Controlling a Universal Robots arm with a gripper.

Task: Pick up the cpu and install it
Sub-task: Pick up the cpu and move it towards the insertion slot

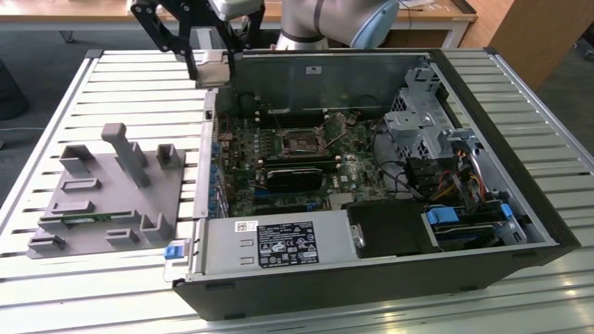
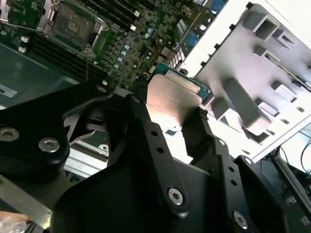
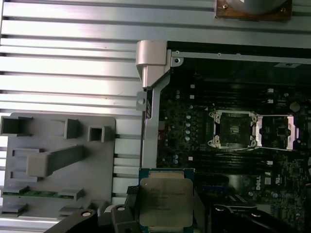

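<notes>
Scanning from the exterior view's left: grey tray point(image 1: 102, 202) on counter point(image 1: 130, 90), then cpu point(image 1: 211, 69) clamped by opposite edges in the jaws above case point(image 1: 371, 76) edge, then open socket point(image 1: 302, 142). Probably light, stiff, contact side fragile; rim hold safest. Underside hidden, grip contact partly cut off.

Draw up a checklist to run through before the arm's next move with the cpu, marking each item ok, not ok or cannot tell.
1. cpu clamped in the gripper: ok.
2. socket bracket swung open, socket bare: ok.
3. cpu over the socket: not ok, it hangs by the case corner.
4. cpu orientation matched to socket: cannot tell.
5. memory stick out of the way in grey tray: ok.
</notes>
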